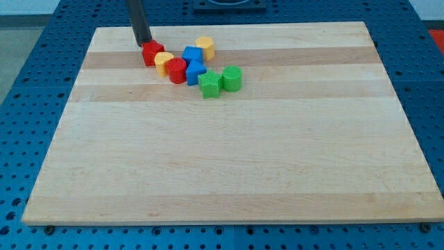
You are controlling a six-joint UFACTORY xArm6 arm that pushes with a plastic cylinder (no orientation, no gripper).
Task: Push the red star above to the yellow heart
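The red star (152,53) sits near the far left corner of the wooden board (229,173), close to the top edge. The yellow heart (164,63) is right next to it, just below and a bit to the right. The two look like they touch. So the star is already above the heart, only a little off to the left. I think the job is almost done. What is left is maybe one small nudge to the right, so the star sits straight over the heart.

My tip (143,44) is at the top left side of the red star. It looks like it is touching the star, or is very close to it. There are no fingers here at all, so nothing can open, close or hold. The rod can only push with its end.

The other blocks are bunched up to the right of the heart. A red cylinder (177,70) sits against the heart. Two blue blocks are next: a blue one (192,55) higher up and a blue one (195,71) lower down. A yellow block (205,47) is nearest the top edge. Then come a green star (209,83) and a green cylinder (232,79). The blocks are packed tight, so a hard push could bump the heart and its neighbors.
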